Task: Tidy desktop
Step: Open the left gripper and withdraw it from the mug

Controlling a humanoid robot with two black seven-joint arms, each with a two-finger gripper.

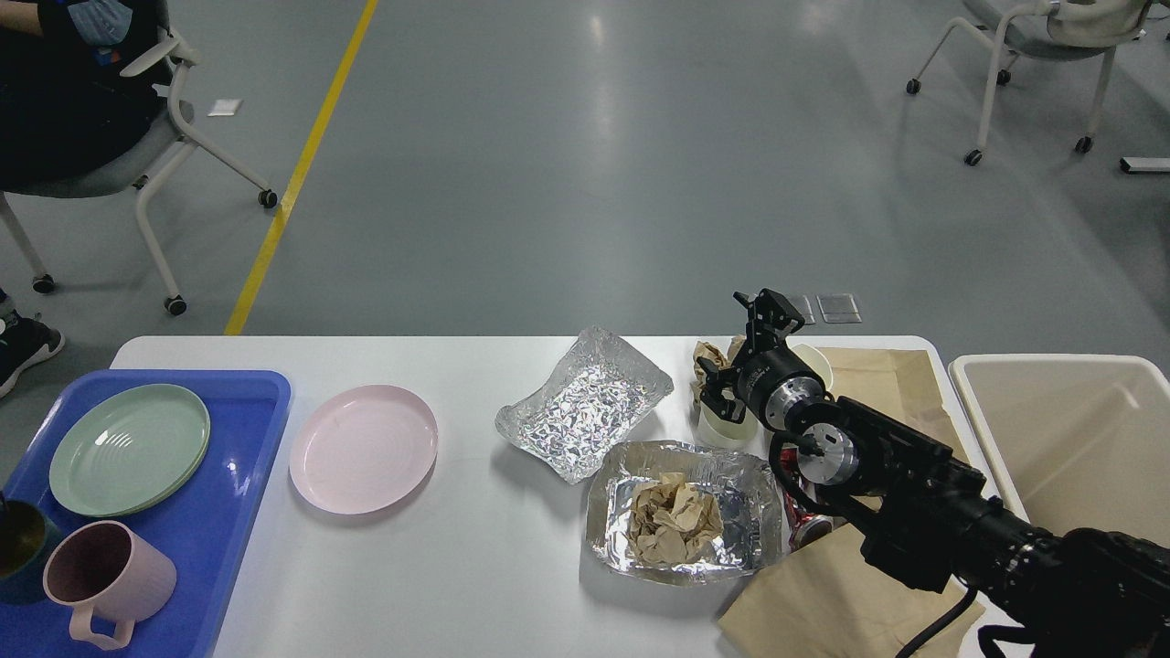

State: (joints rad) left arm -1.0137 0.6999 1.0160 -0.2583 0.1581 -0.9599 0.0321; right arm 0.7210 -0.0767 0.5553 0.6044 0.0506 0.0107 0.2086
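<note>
1. Hovering my right gripper (742,355) over the far right part of the desktop (475,567), I see its two fingers spread apart with nothing between them; my left gripper is not in view.
2. Just under and beside the fingers stand a pale cup (722,428) and a crumpled brown paper wad (708,358). Both look light and easily crushed; I judge the cup is best taken by its rim and wall, gently, since it would buckle or tip.
3. Near them lie an empty foil tray (585,402) and a second foil tray (681,510) holding crumpled paper (675,521). Foil is thin and bends; I would pinch a rim, not the floor.
4. A red can (804,528) is half hidden under my arm, beside a brown paper bag (877,384) lying flat.
5. The beige bin (1060,429) stands just right of the desktop, close for the rubbish.
6. Well apart to the left: a pink plate (363,448), stiff and smooth, and the blue tray (228,512) with a green plate (130,448), a pink mug (108,578) and a dark cup (20,562).
</note>
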